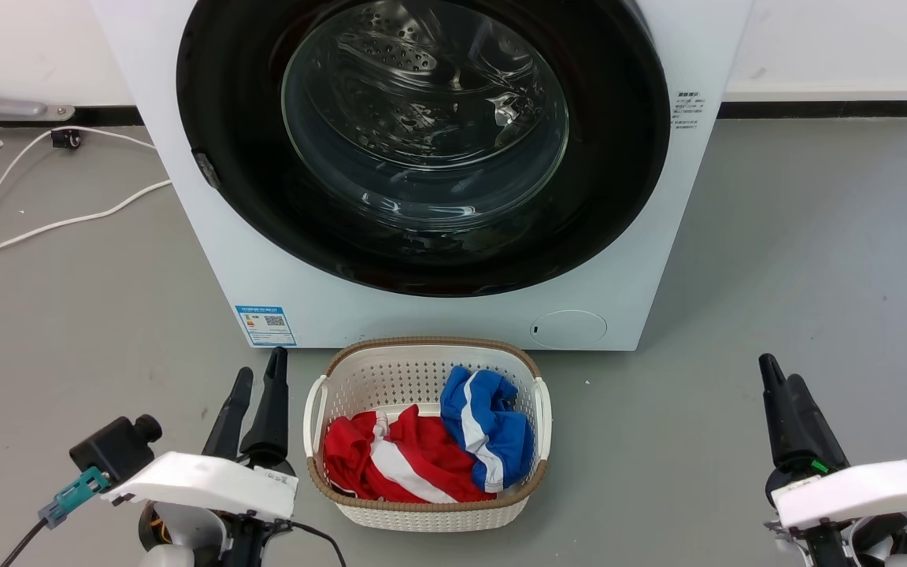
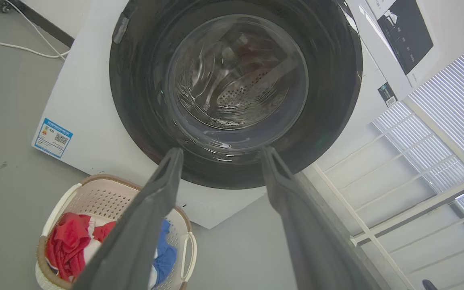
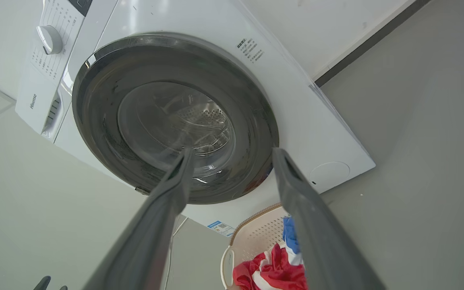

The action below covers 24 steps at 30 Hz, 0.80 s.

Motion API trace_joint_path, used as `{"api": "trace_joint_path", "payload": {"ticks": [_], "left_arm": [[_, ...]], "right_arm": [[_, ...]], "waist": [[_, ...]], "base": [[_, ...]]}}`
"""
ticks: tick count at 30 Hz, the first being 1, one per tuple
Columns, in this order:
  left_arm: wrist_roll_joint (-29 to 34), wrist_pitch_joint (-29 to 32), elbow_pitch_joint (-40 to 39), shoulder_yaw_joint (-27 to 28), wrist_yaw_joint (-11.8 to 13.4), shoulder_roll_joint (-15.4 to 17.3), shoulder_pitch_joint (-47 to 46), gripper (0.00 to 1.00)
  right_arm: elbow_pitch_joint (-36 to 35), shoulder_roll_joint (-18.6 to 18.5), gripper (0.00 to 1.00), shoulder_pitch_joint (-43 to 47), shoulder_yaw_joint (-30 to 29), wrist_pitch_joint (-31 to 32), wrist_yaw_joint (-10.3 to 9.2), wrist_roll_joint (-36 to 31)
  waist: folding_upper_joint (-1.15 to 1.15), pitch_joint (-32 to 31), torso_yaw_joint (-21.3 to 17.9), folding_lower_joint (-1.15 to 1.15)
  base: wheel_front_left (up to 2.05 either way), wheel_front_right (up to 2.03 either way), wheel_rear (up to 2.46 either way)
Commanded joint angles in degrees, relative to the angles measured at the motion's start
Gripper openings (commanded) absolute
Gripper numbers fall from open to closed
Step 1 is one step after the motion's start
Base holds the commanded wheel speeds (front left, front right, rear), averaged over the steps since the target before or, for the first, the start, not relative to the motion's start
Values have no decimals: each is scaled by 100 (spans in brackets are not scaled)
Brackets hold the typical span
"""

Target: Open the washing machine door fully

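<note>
The washing machine door point(image 1: 619, 157) is a large round glossy black disc with a clear glass window, lying flat against the white machine front, closed. A small latch tab shows on its left rim. My left gripper point(image 1: 259, 368) rests low at the lower left, far from the door, fingers apart and empty. My right gripper point(image 1: 780, 370) rests at the lower right, also empty. In the left wrist view the door point(image 2: 328, 100) stands beyond my open left gripper point(image 2: 220, 151). The right wrist view shows the door point(image 3: 107, 133) past my open right gripper point(image 3: 232, 152).
A white laundry basket point(image 1: 320, 409) with red and blue clothes stands on the grey floor directly before the machine, between my arms. White cables point(image 1: 44, 228) trail on the floor at the left. A white railing point(image 2: 397, 209) stands to one side.
</note>
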Motion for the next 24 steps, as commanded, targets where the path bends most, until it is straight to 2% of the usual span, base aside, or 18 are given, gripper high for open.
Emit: {"api": "trace_joint_path", "payload": {"ticks": [1,9,24], "left_arm": [[324,-84,-103,-66,26,60,-166,100],[980,-231,-107,-217,96,127,-178,100],[2001,-467,-87,-465,251,287,-215,100]], "right_arm": [[-162,12,100,-29,24,-44,9,-352],[-319,27,100,39,20,-113,10,-1115],[-492,35,100,162,-20,-216,11,-2118]], "waist": [[0,1,-1,0],[0,1,0,0],[0,-5,-1,0]], "base": [[0,0,0],[0,0,0],[0,0,0]]}}
